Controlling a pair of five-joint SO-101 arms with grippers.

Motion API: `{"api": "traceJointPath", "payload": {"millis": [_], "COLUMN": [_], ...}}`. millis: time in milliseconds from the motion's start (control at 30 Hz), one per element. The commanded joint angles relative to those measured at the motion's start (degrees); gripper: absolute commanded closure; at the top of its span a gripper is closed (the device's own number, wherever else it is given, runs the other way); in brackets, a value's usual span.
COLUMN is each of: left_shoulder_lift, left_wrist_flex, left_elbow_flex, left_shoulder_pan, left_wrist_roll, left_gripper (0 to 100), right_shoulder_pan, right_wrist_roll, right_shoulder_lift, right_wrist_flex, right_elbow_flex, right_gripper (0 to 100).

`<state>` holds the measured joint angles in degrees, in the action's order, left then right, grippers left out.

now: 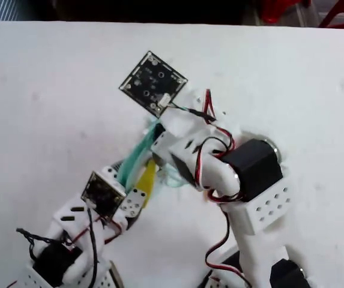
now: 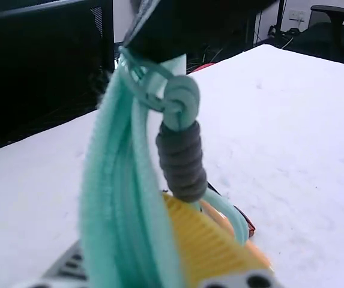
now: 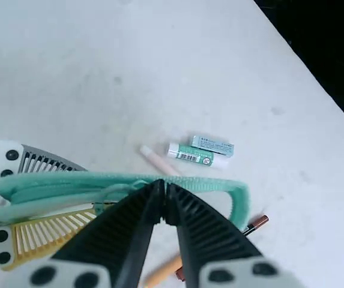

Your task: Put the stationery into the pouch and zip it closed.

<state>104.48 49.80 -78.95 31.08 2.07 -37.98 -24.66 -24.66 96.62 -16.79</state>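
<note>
Pouch (image 3: pixel 51 186) is what both arms have hold of: a teal one, stood on edge above the tabletop (image 1: pixel 51 90) with its zip side uppermost. In the high view its long axis runs on a slant from the left gripper (image 1: pixel 134 173) toward the right arm's wrist. Its free rounded end points out past the right gripper (image 3: pixel 164 191). The left gripper's yellow jaw and grey jaw are clamped on the pouch from either side. The right gripper's black jaws are pinched together on the zip edge, and just under them hang a teal ring (image 2: pixel 182 99) and a grey zip pull (image 2: pixel 182 161). Loose on the tabletop beyond the pouch lie a small teal eraser (image 3: pixel 212 144), a white tube (image 3: pixel 194 155) just beside it, and a pale stick (image 3: pixel 155 159) next to that. A brown pencil (image 3: pixel 254 225) and an orange pencil (image 3: pixel 162 271) lie beneath the pouch's free end. From above, the right arm's wrist covers much of the pouch.
</note>
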Motion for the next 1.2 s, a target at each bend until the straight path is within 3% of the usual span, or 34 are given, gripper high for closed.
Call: {"api": "traceJointPath", "payload": {"millis": [0,167,333,500,767,833,967,1167], "left_shoulder_lift": [-0.04,-0.04,-0.04,-0.04,-0.04,-0.04,-0.04,-0.04], "left_wrist_flex": [-1.76,-1.49,1.76,2.20,-1.41,-3.16,-3.60,-3.60], "left_elbow_flex": [1.93,2.29,2.46,3.43,0.62,-0.70,-1.23,-1.23], "left_shoulder_pan": [-0.22,-0.22,-0.40,-0.48,-0.31,-0.31,-0.40,-0.40], "left_wrist_roll": [0.70,0.88,-0.18,-1.23,-1.14,-1.14,-1.14,-1.14], "left_gripper": [98,96,77,77,77,77,77,77], "right_shoulder_pan": [1.36,5.41,7.52,8.04,5.23,4.00,2.15,0.22], "right_wrist_roll": [0.35,0.35,0.35,-0.70,-13.36,-15.47,-15.56,-17.49], "right_shoulder_lift": [1.01,8.66,13.14,12.62,6.37,3.82,-0.48,-1.45], "right_wrist_flex": [0.66,1.80,2.15,2.24,2.24,2.33,2.33,2.24], "right_elbow_flex": [-1.67,-1.93,-1.67,2.81,16.44,17.05,21.19,23.91], "right_gripper": [98.2,98.2,98.2,98.2,98.0,93.0,67.4,69.3]}}
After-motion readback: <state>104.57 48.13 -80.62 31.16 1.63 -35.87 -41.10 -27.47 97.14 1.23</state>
